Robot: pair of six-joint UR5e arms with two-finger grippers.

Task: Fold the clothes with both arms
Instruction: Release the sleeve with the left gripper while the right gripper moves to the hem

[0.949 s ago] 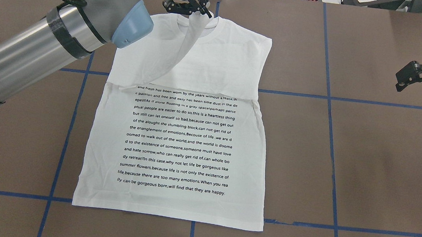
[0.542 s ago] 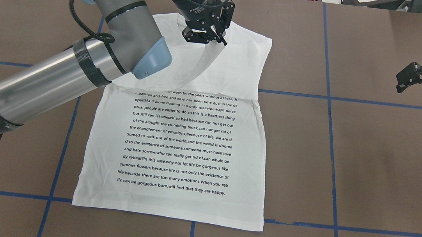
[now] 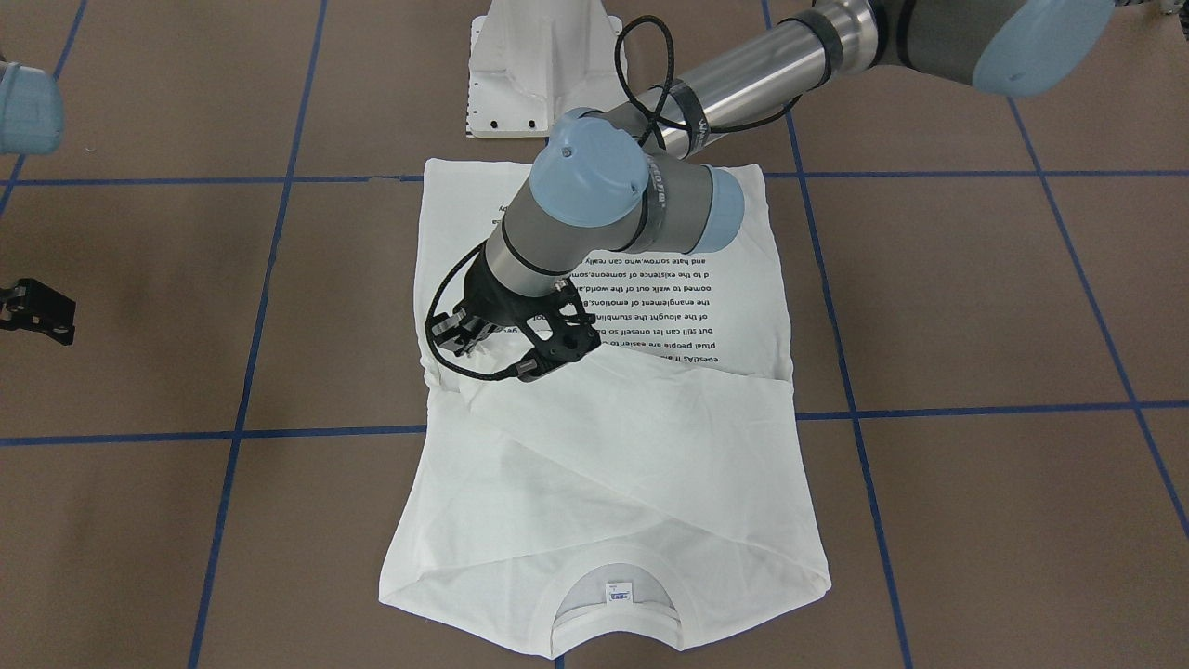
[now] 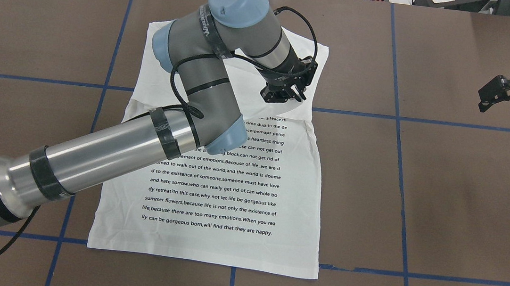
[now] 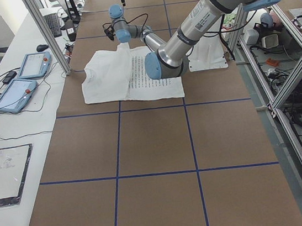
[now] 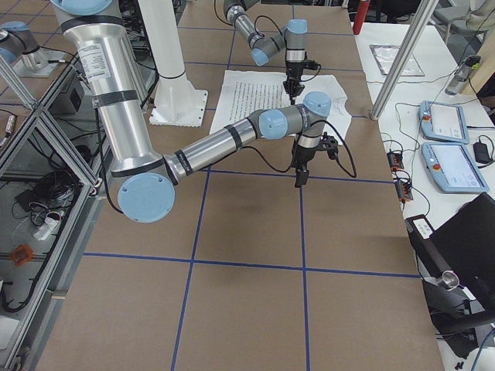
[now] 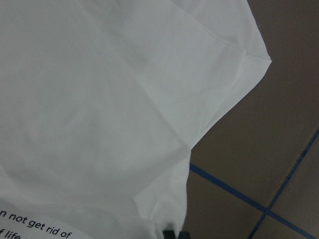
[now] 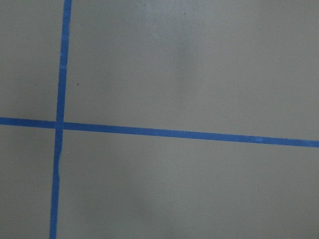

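Observation:
The white T-shirt [image 4: 212, 190] lies flat, its black text facing up and its collar [image 3: 613, 618] at the far end from the robot. My left gripper [image 4: 288, 98] hangs low over the shirt's right edge, at the fold just above the text. It is shut on the end of a sleeve [image 3: 594, 437], which lies slanted across the chest. The left wrist view shows white cloth [image 7: 99, 99] running into the shut fingertips [image 7: 172, 234]. My right gripper [image 4: 490, 94] hovers open over bare table far to the right, with nothing in it.
The white pedestal base [image 3: 543, 65] stands at the near table edge below the shirt's hem. Blue tape lines [image 8: 174, 133] grid the brown table. Tablets [image 5: 17, 94] lie on a side bench, where a person's arm shows.
My left gripper has carried the sleeve end from the collar down and to the right, across the chest to the shirt's right edge. The right arm has stayed still.

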